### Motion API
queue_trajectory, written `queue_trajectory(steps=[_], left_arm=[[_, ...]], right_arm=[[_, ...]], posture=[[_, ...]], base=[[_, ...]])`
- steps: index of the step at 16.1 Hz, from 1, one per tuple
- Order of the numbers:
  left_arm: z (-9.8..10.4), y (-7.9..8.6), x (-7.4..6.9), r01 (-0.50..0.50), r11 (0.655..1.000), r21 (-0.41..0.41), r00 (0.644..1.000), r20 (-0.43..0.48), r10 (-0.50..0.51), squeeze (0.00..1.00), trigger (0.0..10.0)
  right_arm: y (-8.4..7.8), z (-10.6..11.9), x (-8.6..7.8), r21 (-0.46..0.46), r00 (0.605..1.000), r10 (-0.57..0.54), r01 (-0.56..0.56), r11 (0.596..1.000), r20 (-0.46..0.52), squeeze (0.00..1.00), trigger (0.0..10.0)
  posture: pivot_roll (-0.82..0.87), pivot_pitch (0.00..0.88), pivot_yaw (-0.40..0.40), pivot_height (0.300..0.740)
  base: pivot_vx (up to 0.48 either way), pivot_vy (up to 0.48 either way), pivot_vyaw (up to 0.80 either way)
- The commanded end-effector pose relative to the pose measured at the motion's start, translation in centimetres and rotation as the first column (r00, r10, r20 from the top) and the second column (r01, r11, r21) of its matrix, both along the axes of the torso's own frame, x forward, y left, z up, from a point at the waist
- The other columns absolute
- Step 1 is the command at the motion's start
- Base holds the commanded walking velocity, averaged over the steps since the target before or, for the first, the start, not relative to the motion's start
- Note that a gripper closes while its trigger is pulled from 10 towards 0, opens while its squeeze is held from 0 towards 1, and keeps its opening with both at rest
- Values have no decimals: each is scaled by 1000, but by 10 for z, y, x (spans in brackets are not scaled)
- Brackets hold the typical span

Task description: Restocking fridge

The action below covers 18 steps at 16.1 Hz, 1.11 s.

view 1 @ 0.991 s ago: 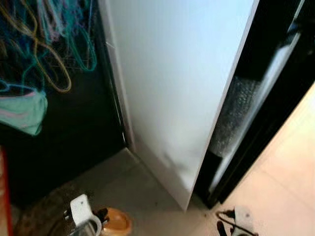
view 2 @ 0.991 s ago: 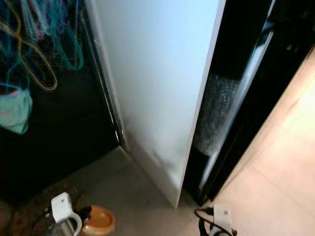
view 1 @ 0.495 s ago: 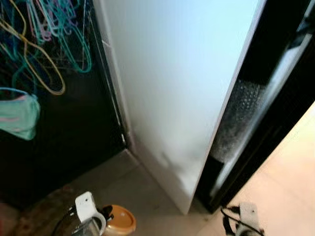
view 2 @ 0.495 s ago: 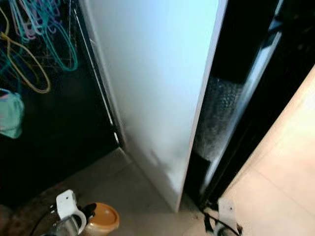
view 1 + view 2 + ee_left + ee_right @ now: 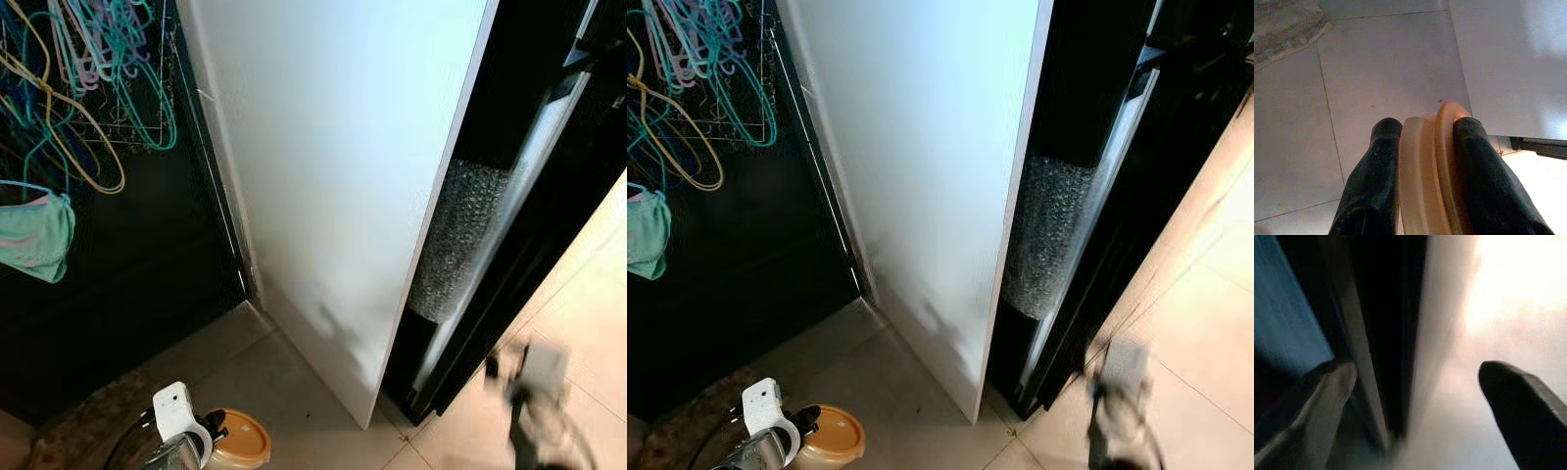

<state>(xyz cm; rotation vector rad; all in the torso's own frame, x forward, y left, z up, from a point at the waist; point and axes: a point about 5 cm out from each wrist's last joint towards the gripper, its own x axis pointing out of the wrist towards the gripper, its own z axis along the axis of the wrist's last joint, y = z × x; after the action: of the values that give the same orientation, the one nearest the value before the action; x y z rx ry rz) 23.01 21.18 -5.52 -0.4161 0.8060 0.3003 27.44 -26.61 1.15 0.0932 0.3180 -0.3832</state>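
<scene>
Left gripper (image 5: pixel 1422 147) clamps a round tan plastic lidded container (image 5: pixel 1430 166) over smooth grey tiles (image 5: pixel 1376 73); blurred right gripper (image 5: pixel 1415 396), fingers apart, nears the black fridge door (image 5: pixel 333 166).

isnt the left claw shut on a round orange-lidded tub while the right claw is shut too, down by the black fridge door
Not quite. The left claw is shut on the round orange-lidded tub, but the right claw is open: the right wrist view shows its two fingers spread wide apart with nothing between them. It is down by the black fridge door, blurred in the eye views.
</scene>
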Motion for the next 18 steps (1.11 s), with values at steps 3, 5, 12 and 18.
queue_trajectory(steps=[3, 5, 12, 18], left_arm=[[-1, 0, -1, 6, 1000, 10, 1000, -17, -5, 0, 10000], [0, 0, 0, 9, 1000, 12, 1000, -18, -9, 0, 10000], [0, 0, 1, 10, 1000, 14, 1000, -21, -9, 0, 10000], [1, 0, 2, 10, 1000, 9, 1000, -21, -10, 0, 10000]], right_arm=[[10, 21, 15, -60, 986, 81, -73, 996, 148, 0, 10000], [15, 27, 21, -98, 974, 151, -136, 986, 170, 0, 10000], [11, 46, 35, -128, 966, 137, -111, 986, 219, 0, 10000], [8, 59, 43, -173, 965, 110, -70, 982, 239, 0, 10000]], posture=[[28, 0, 21, 740], [30, 0, 19, 740], [35, 0, 14, 740], [43, 0, 11, 740]], base=[[0, 0, 0], [0, 0, 0], [0, 0, 0], [0, 0, 0]])
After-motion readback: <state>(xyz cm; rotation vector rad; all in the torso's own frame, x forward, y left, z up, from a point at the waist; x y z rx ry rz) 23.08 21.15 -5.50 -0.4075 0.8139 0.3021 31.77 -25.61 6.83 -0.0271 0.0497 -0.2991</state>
